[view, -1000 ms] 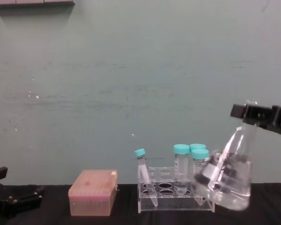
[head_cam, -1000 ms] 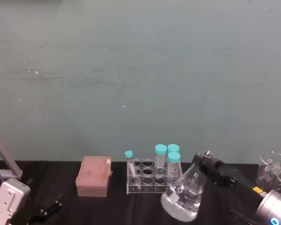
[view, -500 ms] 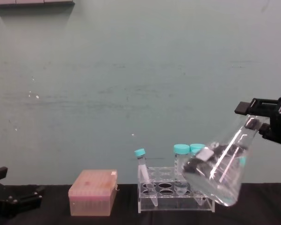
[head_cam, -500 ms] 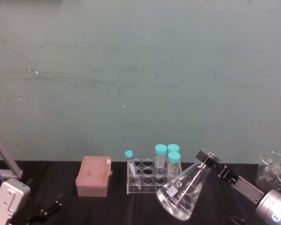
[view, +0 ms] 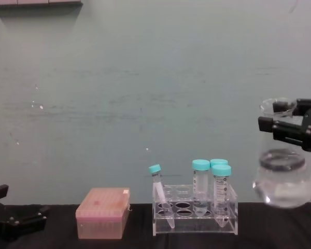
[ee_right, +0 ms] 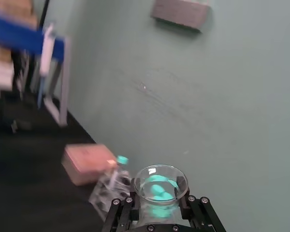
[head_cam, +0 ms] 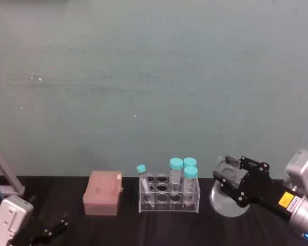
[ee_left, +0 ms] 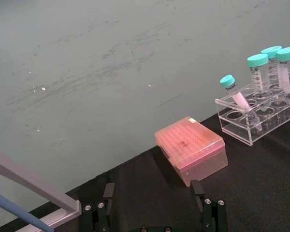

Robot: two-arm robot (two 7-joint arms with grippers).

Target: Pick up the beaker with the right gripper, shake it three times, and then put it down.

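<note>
beaker [view: 283,182] upright, aloft, neck clamped in r gripper [view: 278,126]; l gripper [ee_left: 153,188] parked low-left.

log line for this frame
beaker: upright, lifted off table | right gripper: shut on its neck | left gripper: open, parked low left

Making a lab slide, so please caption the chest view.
Right gripper holds the beaker upright by its neck, just right of the rack of capped tubes.
</note>
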